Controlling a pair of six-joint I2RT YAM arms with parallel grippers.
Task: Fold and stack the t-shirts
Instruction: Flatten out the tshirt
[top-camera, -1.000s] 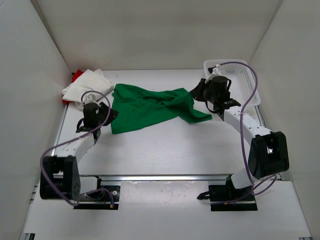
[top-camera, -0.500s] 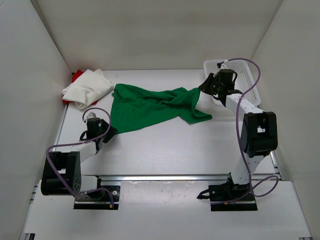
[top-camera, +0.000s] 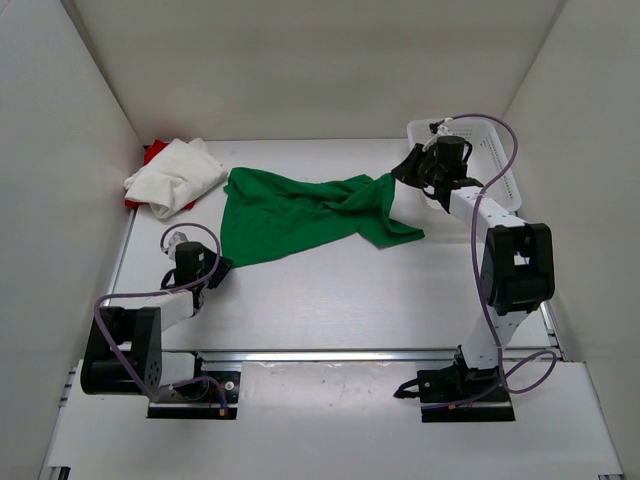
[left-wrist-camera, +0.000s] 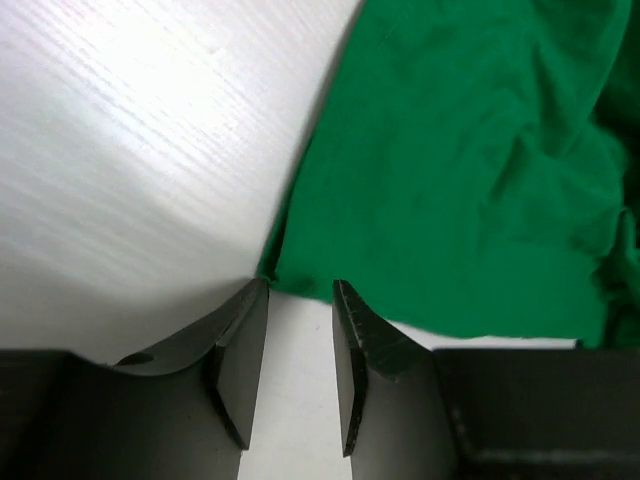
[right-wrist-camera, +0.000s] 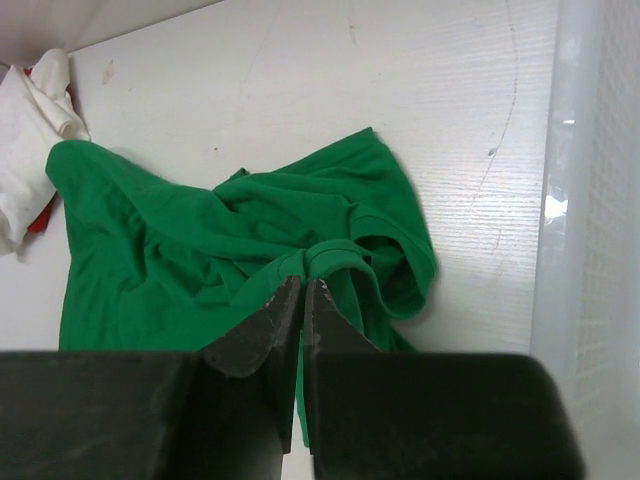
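Green t-shirt (top-camera: 290, 215), crumpled at bench (top-camera: 330, 300) centre, apparently being spread for folding: right gripper (right-wrist-camera: 302, 283) fingers pinched shut on its 3 o'clock fold; left gripper (left-wrist-camera: 300, 288) fingers half-wide, empty, must likely catch the 7 o'clock corner; off-white t-shirt (top-camera: 175, 175) and red t-shirt (top-camera: 153, 152) heaped at 10 o'clock.

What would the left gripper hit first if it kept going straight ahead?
The left gripper would likely meet the near corner of the green shirt, just past its fingertips, though depth is unclear.
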